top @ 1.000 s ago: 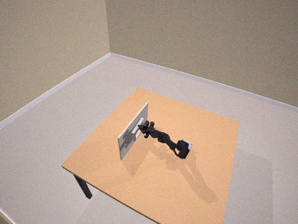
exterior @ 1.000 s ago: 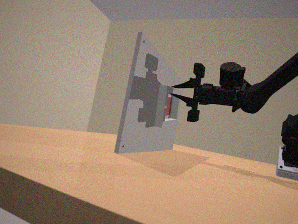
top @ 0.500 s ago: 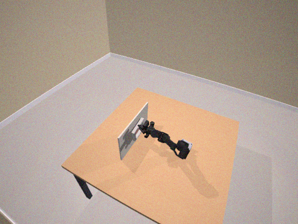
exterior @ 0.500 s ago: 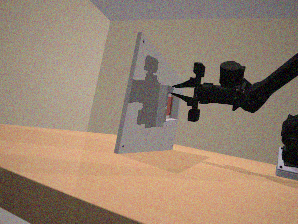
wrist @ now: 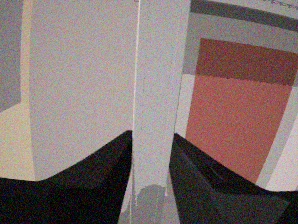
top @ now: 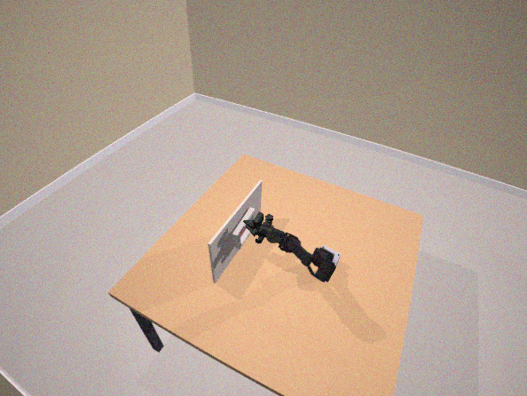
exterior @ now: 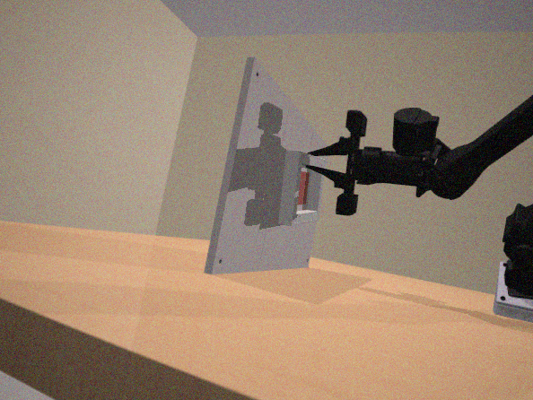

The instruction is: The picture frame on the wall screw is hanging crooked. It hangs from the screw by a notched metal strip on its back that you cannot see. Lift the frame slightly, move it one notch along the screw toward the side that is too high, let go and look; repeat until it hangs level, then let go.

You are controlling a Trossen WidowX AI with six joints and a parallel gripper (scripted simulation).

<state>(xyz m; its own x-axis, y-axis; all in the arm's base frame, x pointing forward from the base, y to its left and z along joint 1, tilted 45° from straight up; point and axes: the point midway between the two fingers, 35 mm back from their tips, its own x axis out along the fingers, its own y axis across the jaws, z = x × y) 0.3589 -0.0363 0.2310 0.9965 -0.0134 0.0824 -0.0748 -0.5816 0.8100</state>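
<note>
Evidently gripper (top: 249, 225) (exterior: 309, 160) (wrist: 150, 139) nearly closed, fingers clamping rail of picture frame (top: 238, 235) (exterior: 291, 188) (wrist: 159, 65).

Screw and notched strip: hidden from me behind the picture frame (top: 238, 229) (exterior: 289, 190) (wrist: 161, 75).
Frame's far side: partly lost to me behind the fingertips in the top view; the wrist view cuts its outline.
Red picture (top: 242, 231) (exterior: 303, 188) (wrist: 240, 125): too small from above for me to read, cut by the right edge at the wrist.
Tilt: I cannot tell it from these angles.
Arm (top: 290, 243) (exterior: 489, 139): runs out of my exterior view at right.
Table (top: 310, 311) (exterior: 224, 341): cropped at the bottom in both wide views.
</note>
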